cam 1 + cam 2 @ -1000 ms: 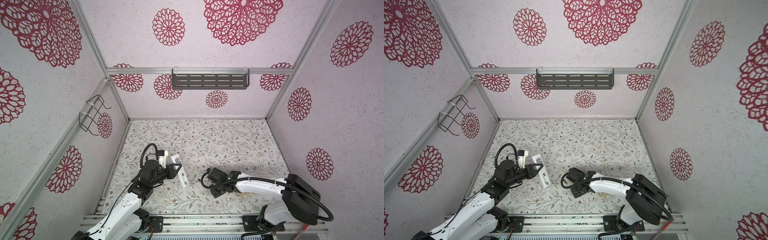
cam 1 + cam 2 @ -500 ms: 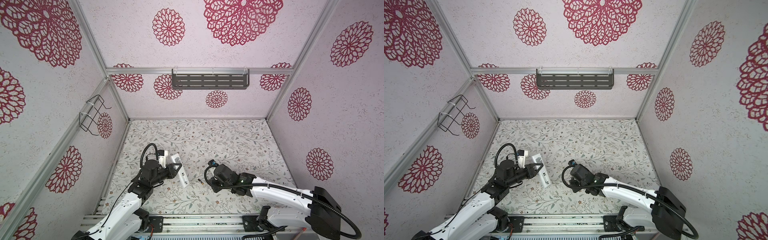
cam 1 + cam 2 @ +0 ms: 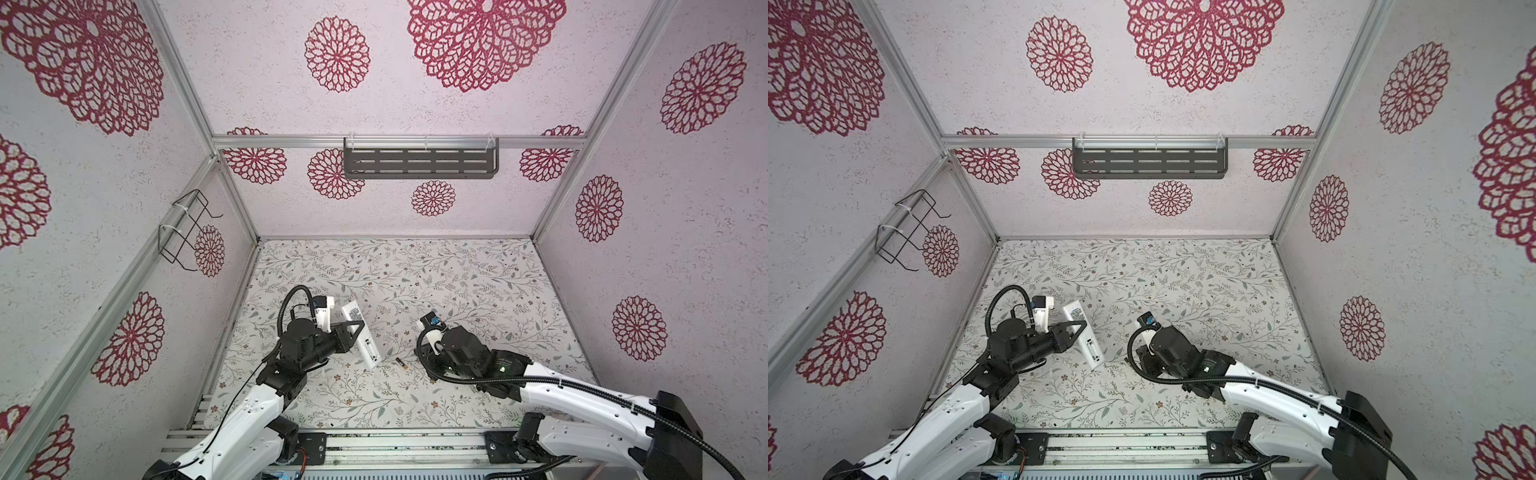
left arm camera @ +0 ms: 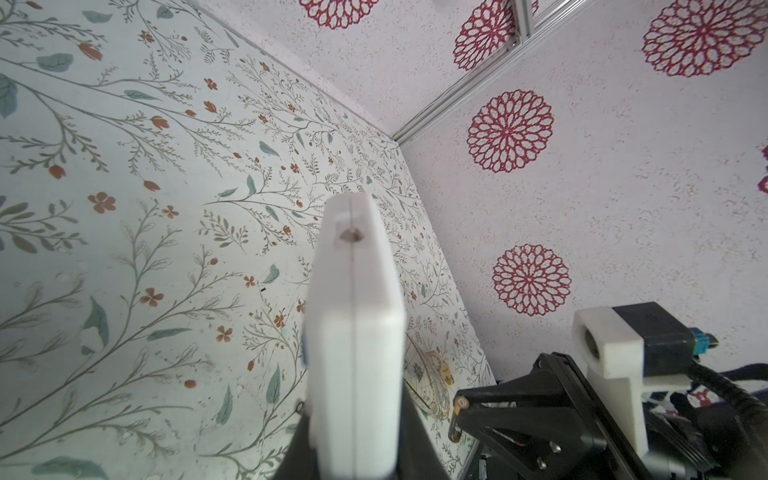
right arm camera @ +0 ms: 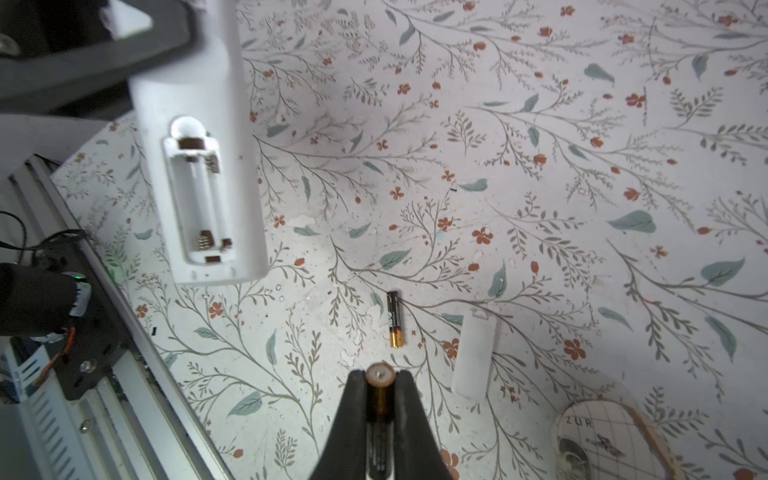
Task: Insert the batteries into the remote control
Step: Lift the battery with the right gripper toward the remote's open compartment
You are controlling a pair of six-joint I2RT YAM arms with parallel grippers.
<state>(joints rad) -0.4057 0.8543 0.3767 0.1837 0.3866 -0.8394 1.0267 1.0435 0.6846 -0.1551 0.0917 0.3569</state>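
Observation:
My left gripper (image 3: 353,328) is shut on the remote control (image 3: 362,337), a long white bar held tilted above the table in both top views (image 3: 1084,334). In the right wrist view the remote control (image 5: 195,104) shows its back with the battery compartment (image 5: 199,203) open and empty. My right gripper (image 5: 380,386) is shut on one of the batteries (image 5: 379,405), gold end forward, a short way right of the remote. A second battery (image 5: 395,320) lies on the table (image 3: 401,365) between the remote and my right gripper. The left wrist view shows the remote control (image 4: 353,332) edge-on.
The white compartment cover (image 5: 473,353) lies flat on the table beside the loose battery. A beige pouch (image 5: 602,440) sits under my right arm. The aluminium front rail (image 3: 395,440) runs along the table's near edge. A grey shelf (image 3: 419,162) hangs on the back wall.
My right arm has stretched out and its wrist has shifted upward, uncovering the battery on the table. The left arm and the remote have stayed still.

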